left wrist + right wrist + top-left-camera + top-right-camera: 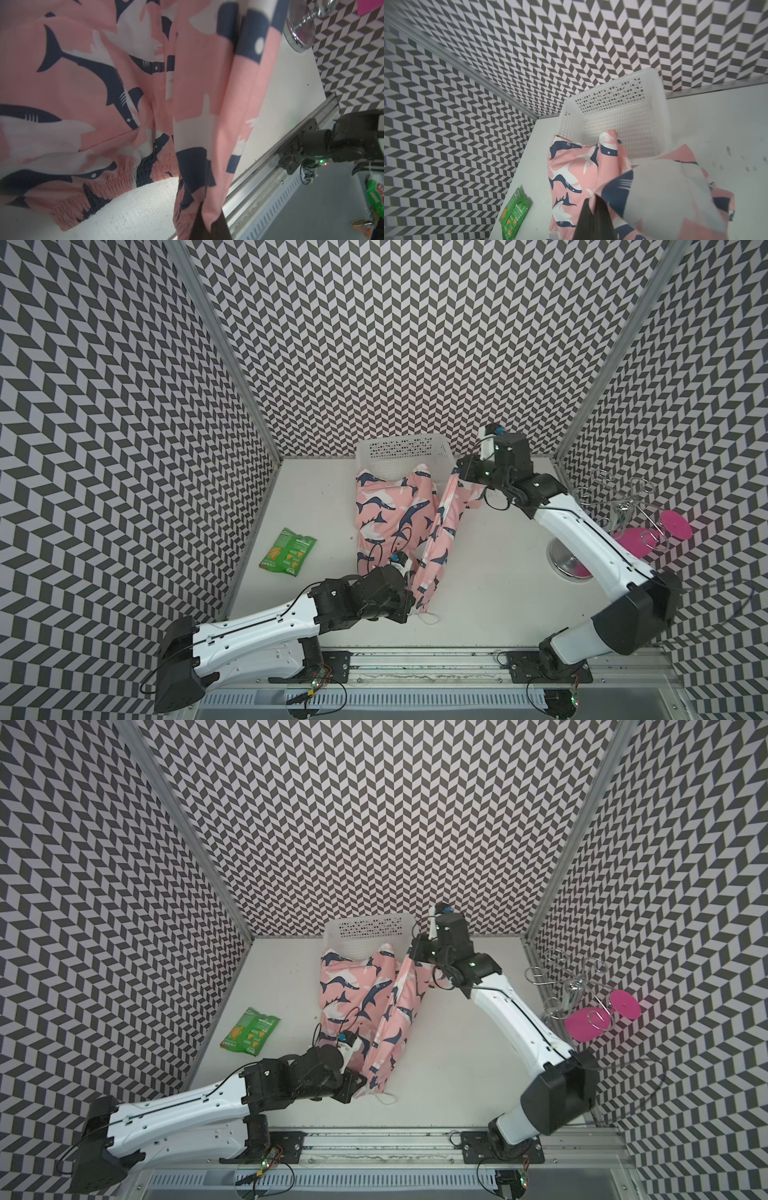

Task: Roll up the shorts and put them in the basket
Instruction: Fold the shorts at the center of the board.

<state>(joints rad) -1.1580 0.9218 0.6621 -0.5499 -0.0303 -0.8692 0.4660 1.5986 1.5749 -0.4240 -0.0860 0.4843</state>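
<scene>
L end effector [417, 602] clenched on shorts [382, 510], near end; R end effector [456, 477] clenched on far end; fold raised off surface [498, 572].

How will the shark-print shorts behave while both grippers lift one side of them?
Likely floppy: the shorts drape in folds between the left gripper and right gripper, the rest lying slack on the table. Probably light, since two small end pinches hold the raised fold up. The loose drawstring may trail or snag.
</scene>
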